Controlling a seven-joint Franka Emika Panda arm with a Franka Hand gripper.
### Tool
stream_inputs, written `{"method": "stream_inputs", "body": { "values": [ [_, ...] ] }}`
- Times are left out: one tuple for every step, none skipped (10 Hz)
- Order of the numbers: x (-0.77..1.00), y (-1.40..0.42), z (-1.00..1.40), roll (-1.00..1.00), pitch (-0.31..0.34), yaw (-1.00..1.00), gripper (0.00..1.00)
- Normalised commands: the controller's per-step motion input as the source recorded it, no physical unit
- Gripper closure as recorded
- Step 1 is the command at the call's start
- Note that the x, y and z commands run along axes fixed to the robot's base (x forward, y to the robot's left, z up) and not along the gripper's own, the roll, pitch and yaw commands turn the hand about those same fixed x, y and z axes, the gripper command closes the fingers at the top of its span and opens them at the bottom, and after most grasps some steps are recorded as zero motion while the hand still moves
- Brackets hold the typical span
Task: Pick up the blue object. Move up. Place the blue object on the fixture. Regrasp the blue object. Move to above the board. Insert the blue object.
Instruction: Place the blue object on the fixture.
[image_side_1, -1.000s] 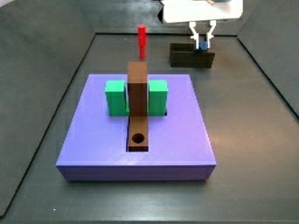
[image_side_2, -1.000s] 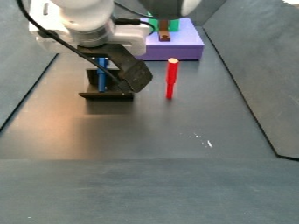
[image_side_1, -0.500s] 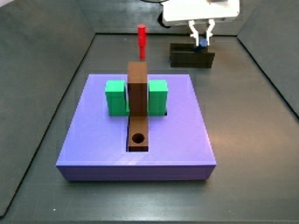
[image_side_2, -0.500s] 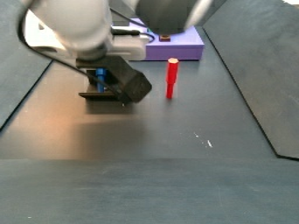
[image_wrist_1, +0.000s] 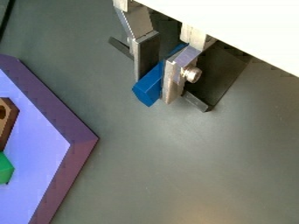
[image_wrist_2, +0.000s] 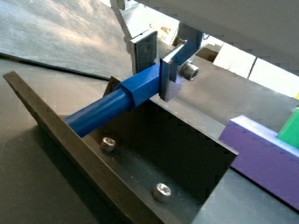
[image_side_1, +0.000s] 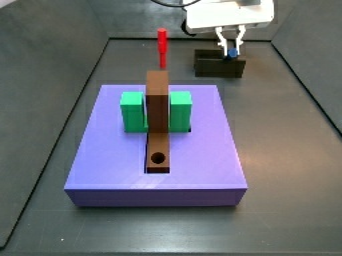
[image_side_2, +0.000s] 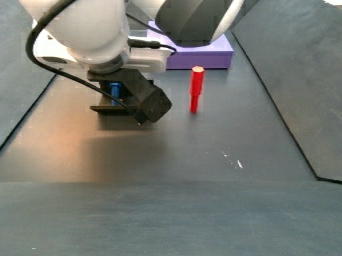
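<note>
One tool: your two-finger tool (image_wrist_1: 160, 72) hangs over the fixture at the far end of the table from the board; both wrist views show its flat silver fingers (image_wrist_2: 176, 66) with dark pads.
Tool state: the jaws stand narrowly apart and closed onto the peg, pads against its sides, so you have hold of it.
Blue object: the small slim blue peg (image_wrist_2: 121, 96) sits between the fingers, with most of its length running out past them, slanting down to the fixture in a wrist view.
Fixture: the small dark olive-black boxy block with an open recess (image_side_1: 221, 65) lies directly under the tool; the peg's far end appears to rest on its angled dark plate (image_wrist_2: 146, 162), though you cannot tell for sure that it touches.
Board: the large flat lavender-purple square platform (image_side_1: 201, 165) lies well apart from the tool, bearing green blocks (image_side_1: 134, 110) and a long brown strip with a round hole (image_side_1: 158, 125).
Other peg: a thin red upright peg (image_side_2: 197, 90) stands near the tool, beside the fixture, untouched.
Progress: judging from how things lie, you are at the fixture stage, placing or regrasping the peg.
Left to do: lift clear, travel to above the board, then insert the peg; the hole looks empty.
</note>
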Motion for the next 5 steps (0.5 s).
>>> {"method": "stream_inputs", "body": {
  "values": [
    [0.06,0.00,-0.04,0.00,-0.034,-0.15,1.00],
    [0.00,0.09,0.00,-0.27,-0.086,-0.14,1.00],
    [0.00,0.09,-0.03,-0.29,-0.100,-0.12,1.00],
    [0.00,0.09,0.00,-0.27,-0.083,-0.09,1.00],
    [0.00,0.00,0.00,0.00,0.000,0.00,1.00]
  ]
}}
